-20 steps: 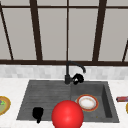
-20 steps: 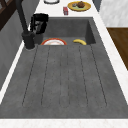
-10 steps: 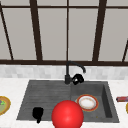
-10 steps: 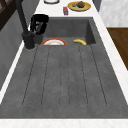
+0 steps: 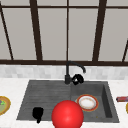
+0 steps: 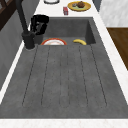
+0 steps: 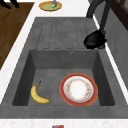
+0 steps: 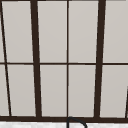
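Observation:
My right hand (image 5: 78,79) hangs just right of the black faucet (image 5: 67,75) at the sink's back edge, its fingers curled with nothing seen between them. The left side view has the same hand (image 6: 40,23) above the basin's back corner, and the right side view places the hand (image 7: 95,40) beside the faucet base. My left hand (image 5: 38,113) floats low at the sink's front left, fingers hanging relaxed; this hand (image 7: 11,3) is out over the wooden floor. In the basin lie a red-rimmed plate (image 7: 78,89) and a banana (image 7: 38,93).
A red ball (image 5: 67,115) sits low in the front view before the sink's (image 5: 27,100) front edge. A yellow plate with food (image 6: 79,5) and a red can (image 6: 65,10) stand on the right counter. Another yellow plate (image 5: 3,105) rests on the left counter. The ribbed drainboard (image 6: 65,75) is bare.

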Controlling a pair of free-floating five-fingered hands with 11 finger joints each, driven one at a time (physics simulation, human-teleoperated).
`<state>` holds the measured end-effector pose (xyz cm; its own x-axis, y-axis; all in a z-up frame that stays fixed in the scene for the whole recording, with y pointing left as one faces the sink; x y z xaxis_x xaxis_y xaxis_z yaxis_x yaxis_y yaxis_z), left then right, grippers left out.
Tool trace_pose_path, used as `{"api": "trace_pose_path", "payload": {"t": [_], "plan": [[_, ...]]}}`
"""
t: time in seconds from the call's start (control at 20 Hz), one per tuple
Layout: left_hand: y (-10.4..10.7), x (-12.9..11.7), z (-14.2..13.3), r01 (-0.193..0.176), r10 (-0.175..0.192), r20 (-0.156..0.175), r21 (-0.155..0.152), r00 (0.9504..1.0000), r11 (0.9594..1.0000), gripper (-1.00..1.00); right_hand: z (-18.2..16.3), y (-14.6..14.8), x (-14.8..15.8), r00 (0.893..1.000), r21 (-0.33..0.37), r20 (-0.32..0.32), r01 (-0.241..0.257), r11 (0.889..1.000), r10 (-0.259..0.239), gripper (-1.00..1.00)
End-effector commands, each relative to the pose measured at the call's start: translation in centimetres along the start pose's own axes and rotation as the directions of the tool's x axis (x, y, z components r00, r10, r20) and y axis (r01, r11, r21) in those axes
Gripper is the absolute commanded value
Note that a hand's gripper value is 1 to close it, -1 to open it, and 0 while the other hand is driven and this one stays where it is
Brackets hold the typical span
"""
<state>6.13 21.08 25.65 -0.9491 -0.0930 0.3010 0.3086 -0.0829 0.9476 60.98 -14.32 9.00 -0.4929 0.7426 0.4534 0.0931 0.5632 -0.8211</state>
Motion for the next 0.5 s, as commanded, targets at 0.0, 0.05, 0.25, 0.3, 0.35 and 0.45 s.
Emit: {"api": "trace_pose_path", "payload": {"t": [0.0, 0.05, 0.25, 0.3, 0.35, 0.45], "plan": [[0.0, 0.0, 0.0, 0.0, 0.0, 0.0, 0.0, 1.0, 1.0, 0.0, 0.82, 0.68, -0.55, 0.995, -0.054, -0.068, 0.073, 0.996, -0.077, 1.0], [0.0, 0.0, 0.0, 0.0, 0.0, 0.0, 0.0, 1.0, 1.0, 0.0, 0.82, 0.66, -0.54, 0.995, -0.054, -0.066, 0.072, 0.996, -0.076, 1.0], [0.0, 0.0, 0.0, 0.0, 0.0, 0.0, 0.0, 1.0, 1.0, 0.0, 0.88, 0.68, -0.58, 0.995, -0.054, -0.059, 0.072, 0.996, -0.076, 1.0], [0.0, 0.0, 0.0, 0.0, 0.0, 0.0, 0.0, 1.0, 1.0, 0.0, 0.94, 0.62, -0.64, 0.995, -0.053, -0.053, 0.076, 0.996, -0.079, 1.0], [0.0, 0.0, 0.0, 0.0, 0.0, 0.0, 0.0, 1.0, 1.0, 0.0, 1.1, 0.46, -0.79, 0.996, -0.047, -0.042, 0.082, 0.996, -0.084, 1.0], [0.0, 0.0, 0.0, 0.0, 0.0, 0.0, 0.0, 1.0, 1.0, 0.0, 1.18, 0.44, -0.84, 0.996, -0.048, -0.029, 0.088, 0.995, -0.09, 1.0]]}}
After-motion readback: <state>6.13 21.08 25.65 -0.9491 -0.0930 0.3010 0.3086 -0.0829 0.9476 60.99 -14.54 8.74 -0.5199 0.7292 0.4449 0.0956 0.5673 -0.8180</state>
